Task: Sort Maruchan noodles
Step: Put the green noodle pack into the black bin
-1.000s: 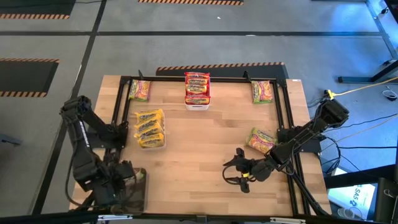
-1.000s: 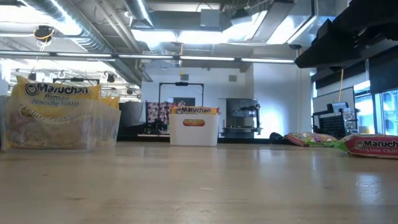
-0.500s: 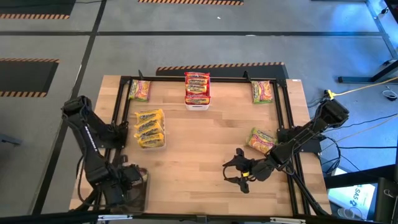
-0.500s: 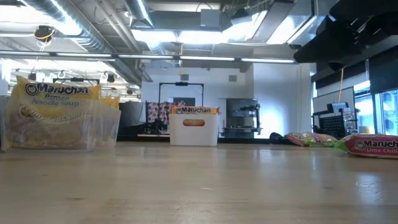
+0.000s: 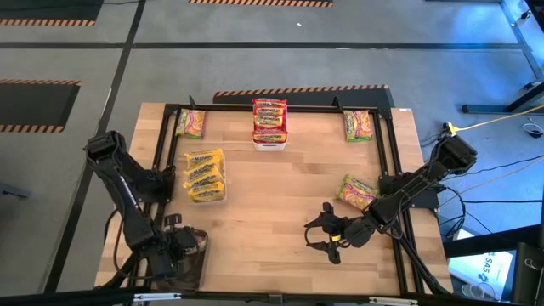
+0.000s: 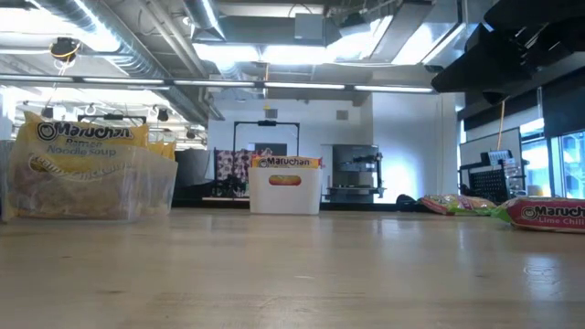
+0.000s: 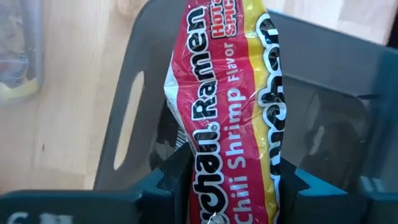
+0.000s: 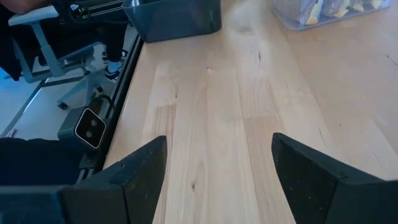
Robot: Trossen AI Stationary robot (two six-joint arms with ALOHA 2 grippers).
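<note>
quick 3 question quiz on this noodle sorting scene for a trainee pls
1. True or false: the left claw is shut on a chili shrimp packet over the dark bin.
2. What does the right claw hold?
3. How many loose packets lie on the table outside the bins? A) one B) three C) six

Key
1. True
2. Nothing; it is open over bare table.
3. B: far left, far right, near right.

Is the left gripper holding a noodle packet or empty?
Holding one. The left gripper is shut on a red chili shrimp packet, pinched between both fingers above the dark bin.
</note>
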